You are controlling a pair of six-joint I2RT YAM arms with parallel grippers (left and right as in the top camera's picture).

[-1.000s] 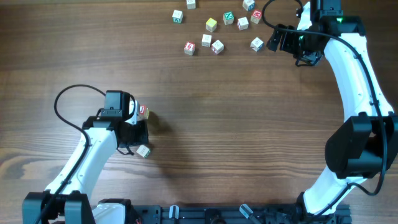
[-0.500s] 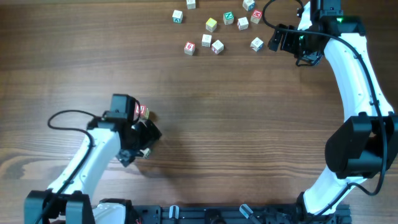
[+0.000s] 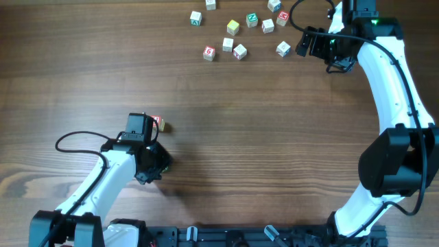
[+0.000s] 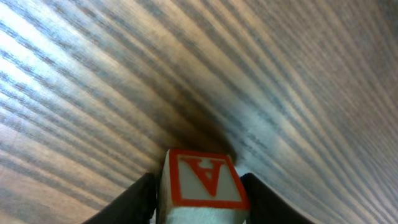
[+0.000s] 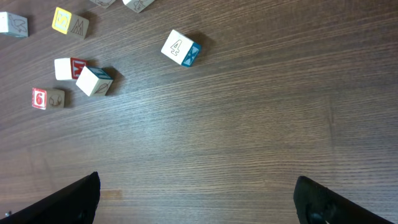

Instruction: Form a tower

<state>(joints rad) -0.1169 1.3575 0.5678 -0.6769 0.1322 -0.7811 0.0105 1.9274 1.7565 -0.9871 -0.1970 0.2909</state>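
The left pincer [image 4: 200, 198] is clamping the A block [image 4: 204, 180], one dark finger [image 4: 134, 200] pressing on each side of it, with the red letter facing the wrist camera. The block is sitting low over the table [image 3: 260, 137]; whether it is touching the wood I cannot tell.

The grip is catching only the block's side faces. If the arm is jerking as it is lifting, the block could be twisting between the fingers and arriving crooked.

The tower [image 3: 158, 124] is standing just beside the left wrist, on its far side. From above it is showing only a red-marked top, so its height cannot be read. That closeness is the main danger, as I am judging it: the wrist or its cable could be brushing the stack while swinging across. A set-down that is landing off-centre, or a release made while the block is hanging too high, could be tipping the whole thing over.

The right pincer [image 5: 196, 208] is standing wide apart, holding nothing, up by the loose blocks [image 3: 233, 38], among them the 4 block [image 5: 180, 48]. It is well apart from the tower and threatening little.
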